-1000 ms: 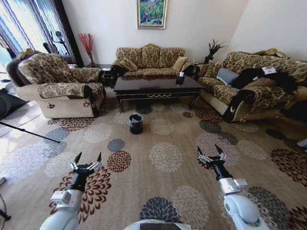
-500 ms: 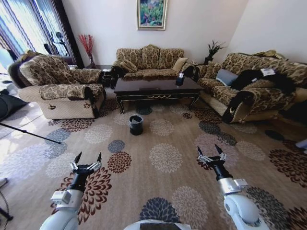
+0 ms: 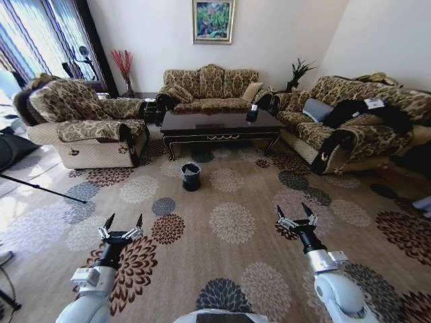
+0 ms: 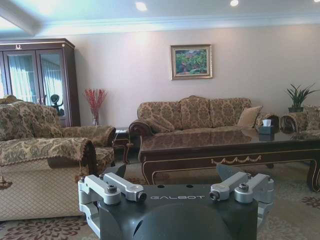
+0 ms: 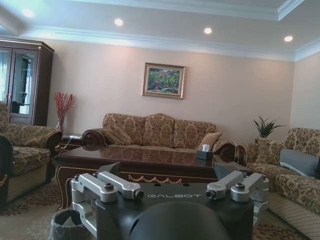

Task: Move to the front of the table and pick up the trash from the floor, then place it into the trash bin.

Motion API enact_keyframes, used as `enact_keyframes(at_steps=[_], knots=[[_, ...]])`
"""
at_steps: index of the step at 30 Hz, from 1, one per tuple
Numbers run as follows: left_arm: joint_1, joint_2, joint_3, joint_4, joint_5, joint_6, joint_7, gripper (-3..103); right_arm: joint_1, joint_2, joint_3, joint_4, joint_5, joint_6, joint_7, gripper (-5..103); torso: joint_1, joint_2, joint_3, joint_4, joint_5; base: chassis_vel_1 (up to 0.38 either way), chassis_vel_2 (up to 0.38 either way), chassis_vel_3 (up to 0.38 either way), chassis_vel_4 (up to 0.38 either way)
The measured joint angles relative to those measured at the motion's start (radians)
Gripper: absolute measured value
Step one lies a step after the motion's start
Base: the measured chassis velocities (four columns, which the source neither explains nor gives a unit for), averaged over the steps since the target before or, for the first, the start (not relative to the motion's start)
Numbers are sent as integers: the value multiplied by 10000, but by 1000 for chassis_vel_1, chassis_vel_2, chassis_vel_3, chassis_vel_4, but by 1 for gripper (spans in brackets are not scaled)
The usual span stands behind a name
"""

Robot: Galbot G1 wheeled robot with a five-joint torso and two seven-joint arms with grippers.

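Hands first: the left hand (image 3: 122, 222) hovers high over the carpet with its two dark fingers spread and nothing between them, and the right hand (image 3: 294, 211) hangs the same way on the other side, fingers also spread and empty. Both point forward across open floor.

Ahead of them, well apart, the trash bin (image 3: 190, 175) stands upright on the carpet (image 3: 232, 222), a small round black tub with a thin clear liner folded over its rim. It sits just in front of the table (image 3: 219, 124), toward that table's left end. Nothing lies between the hands and the bin. Any trash on the floor is too small to pick out.

The table is long, low and glossy dark wood on curved legs, and a dark tissue box (image 3: 252, 112) rests near its right end. Patterned brocade sofas ring it: an armchair (image 3: 84, 121) left, a sofa (image 3: 210, 86) behind, another (image 3: 350, 121) right. The carpet is beige with round flower medallions.
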Motion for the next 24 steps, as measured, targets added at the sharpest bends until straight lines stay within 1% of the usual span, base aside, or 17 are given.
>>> enact_keyframes(at_steps=[6,24], knots=[[0,0,0,0,0,0,0,100,0,0,0,0,0,0,0,100,95,208,116,0,0,0,0,0,0],[0,0,0,0,0,0,0,100,0,0,0,0,0,0,0,100,513,1141,631,0,0,0,0,0,0]])
